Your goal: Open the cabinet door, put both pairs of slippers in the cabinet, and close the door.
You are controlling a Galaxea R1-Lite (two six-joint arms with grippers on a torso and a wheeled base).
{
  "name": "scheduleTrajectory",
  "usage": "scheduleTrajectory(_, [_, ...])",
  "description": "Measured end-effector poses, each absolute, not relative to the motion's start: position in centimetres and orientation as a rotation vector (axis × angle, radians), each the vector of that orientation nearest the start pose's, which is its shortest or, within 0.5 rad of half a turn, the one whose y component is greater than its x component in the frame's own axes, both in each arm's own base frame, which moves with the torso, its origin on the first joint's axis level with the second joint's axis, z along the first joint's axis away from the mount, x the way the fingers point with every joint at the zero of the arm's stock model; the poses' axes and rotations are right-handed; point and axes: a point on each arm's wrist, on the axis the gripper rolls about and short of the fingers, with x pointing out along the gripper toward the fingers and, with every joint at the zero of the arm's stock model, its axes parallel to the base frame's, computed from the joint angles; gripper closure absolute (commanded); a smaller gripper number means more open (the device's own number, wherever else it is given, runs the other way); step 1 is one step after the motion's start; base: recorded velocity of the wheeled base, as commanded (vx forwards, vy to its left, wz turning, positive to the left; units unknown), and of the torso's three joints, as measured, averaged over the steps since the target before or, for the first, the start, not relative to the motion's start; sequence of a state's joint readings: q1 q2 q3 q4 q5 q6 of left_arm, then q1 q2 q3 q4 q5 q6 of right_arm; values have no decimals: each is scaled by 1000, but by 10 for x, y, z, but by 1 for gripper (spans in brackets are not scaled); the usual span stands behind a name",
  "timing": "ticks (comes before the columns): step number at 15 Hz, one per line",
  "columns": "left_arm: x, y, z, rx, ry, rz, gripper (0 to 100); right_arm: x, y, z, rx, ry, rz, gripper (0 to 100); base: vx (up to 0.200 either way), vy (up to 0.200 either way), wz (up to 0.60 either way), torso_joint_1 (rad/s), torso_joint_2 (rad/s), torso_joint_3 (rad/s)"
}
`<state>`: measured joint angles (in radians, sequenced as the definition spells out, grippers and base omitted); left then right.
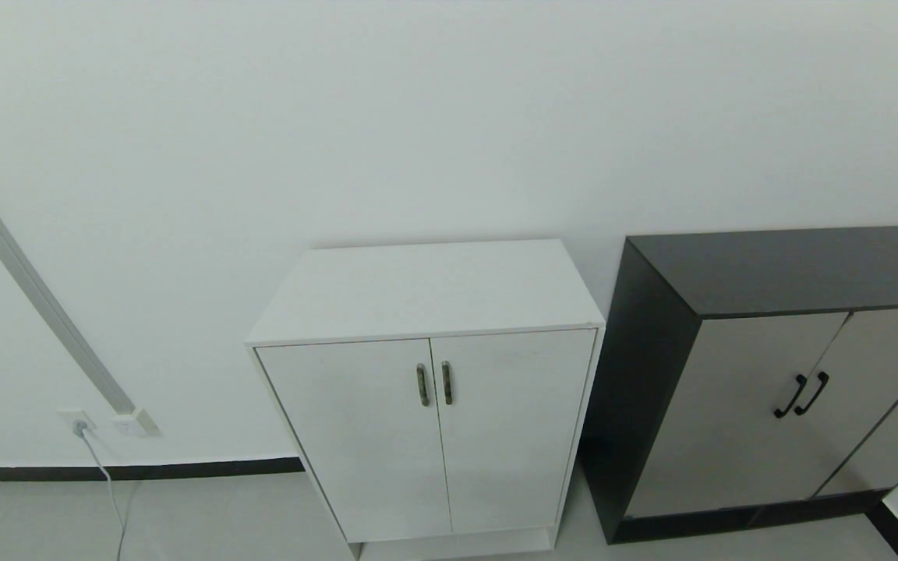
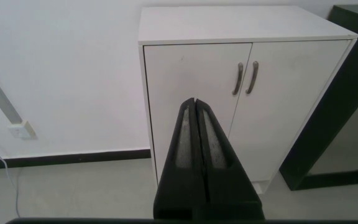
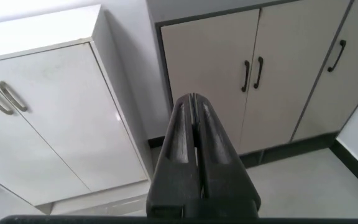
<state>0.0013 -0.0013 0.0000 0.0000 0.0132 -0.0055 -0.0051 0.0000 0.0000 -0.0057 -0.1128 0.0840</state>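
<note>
A black cabinet [image 1: 652,374] with grey doors [image 1: 737,421] and black handles [image 1: 801,394] stands on the floor [image 1: 207,518] against the white wall [image 1: 418,117]. A slanted grey conduit [image 1: 28,288] meets a wall box [image 1: 136,423]. Beside it, a white cable [image 1: 108,487] hangs from a socket [image 1: 76,423].

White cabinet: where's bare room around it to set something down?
The top of the white cabinet is bare, as is that of the dark cabinet. The floor left of the white cabinet is free up to the cable. The gap between the two cabinets is tight.
</note>
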Motion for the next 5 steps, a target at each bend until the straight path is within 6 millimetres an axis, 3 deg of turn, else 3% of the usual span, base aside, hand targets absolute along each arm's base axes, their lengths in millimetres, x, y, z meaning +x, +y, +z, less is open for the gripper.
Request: scheduleTrajectory(5, [-23, 0, 75, -4, -1, 16, 100, -23, -2, 76, 79, -11, -115, 100, 0, 0, 0, 0, 0, 0])
